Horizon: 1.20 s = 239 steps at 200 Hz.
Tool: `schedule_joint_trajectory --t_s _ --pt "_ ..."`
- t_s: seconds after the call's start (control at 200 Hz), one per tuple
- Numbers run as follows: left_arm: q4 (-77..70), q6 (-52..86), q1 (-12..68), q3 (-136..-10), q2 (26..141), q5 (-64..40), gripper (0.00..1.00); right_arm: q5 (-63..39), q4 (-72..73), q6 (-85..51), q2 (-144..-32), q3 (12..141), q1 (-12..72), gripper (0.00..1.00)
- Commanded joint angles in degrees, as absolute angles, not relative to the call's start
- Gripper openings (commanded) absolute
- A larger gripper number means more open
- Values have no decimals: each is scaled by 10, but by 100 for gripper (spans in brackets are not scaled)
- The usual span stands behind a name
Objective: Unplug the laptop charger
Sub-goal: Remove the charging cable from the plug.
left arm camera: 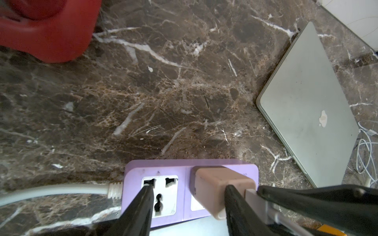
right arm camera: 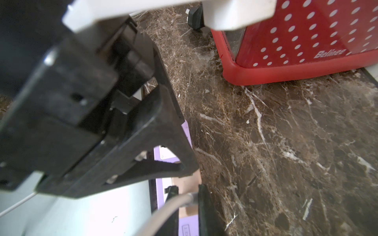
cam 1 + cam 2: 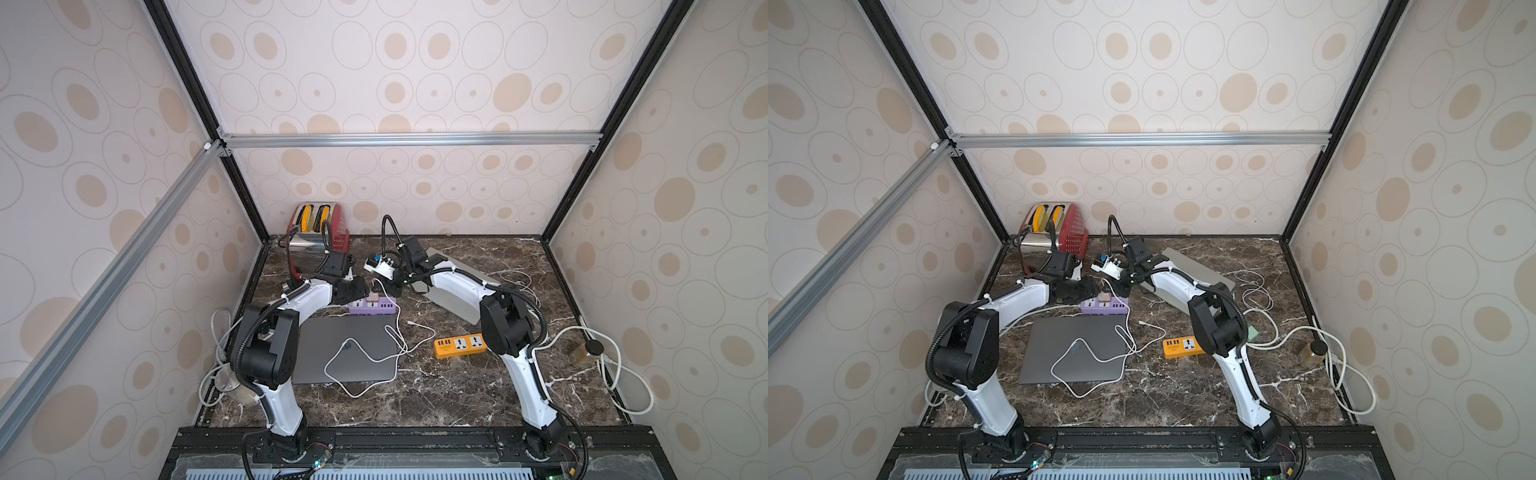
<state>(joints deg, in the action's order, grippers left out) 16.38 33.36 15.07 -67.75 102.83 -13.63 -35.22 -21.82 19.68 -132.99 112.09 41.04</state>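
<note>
The laptop charger (image 1: 212,183), a pinkish-beige block, sits plugged into a purple power strip (image 1: 135,173) behind a closed dark grey laptop (image 3: 345,353). My left gripper (image 1: 190,194) is open over the strip. One fingertip (image 1: 148,190) rests on the strip's free white socket, and the other fingertip lies against the charger's face. My right gripper (image 2: 188,196) is shut on the charger's white cable (image 2: 176,204), right where it leaves the block. In both top views the two grippers meet over the charger (image 3: 373,297) (image 3: 1104,296), and its cable (image 3: 399,328) loops across the grey laptop.
A red toaster (image 3: 318,241) stands at the back left. A silver laptop (image 3: 461,291) lies under my right arm. An orange power strip (image 3: 460,345), loose white cables (image 3: 515,282) and a jar (image 3: 584,353) lie to the right.
</note>
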Motion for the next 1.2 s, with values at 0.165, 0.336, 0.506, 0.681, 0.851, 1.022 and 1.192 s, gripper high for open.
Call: schedule_joint_trajectory --t_s 0.165,0.336,0.506,0.681,0.851,1.022,1.192 --pt "257 317 156 -633 1063 -85 57 -376 -198 181 -1282 1076 425 8" --pt "254 318 156 -634 1059 -85 57 -367 -201 181 -1265 1046 431 8" --pt "248 319 157 -635 1065 -80 57 -350 -180 179 -1243 1025 442 8" --pt "238 321 160 -624 1070 -72 57 -340 -214 183 -1251 1077 444 8" --pt "226 324 162 -605 1068 -66 57 -331 -212 164 -1257 1097 445 8" --pt "216 328 162 -594 1070 -69 57 -329 -223 141 -1263 1114 445 6" --pt "215 327 162 -595 1070 -63 57 -328 -224 122 -1257 1111 445 5"
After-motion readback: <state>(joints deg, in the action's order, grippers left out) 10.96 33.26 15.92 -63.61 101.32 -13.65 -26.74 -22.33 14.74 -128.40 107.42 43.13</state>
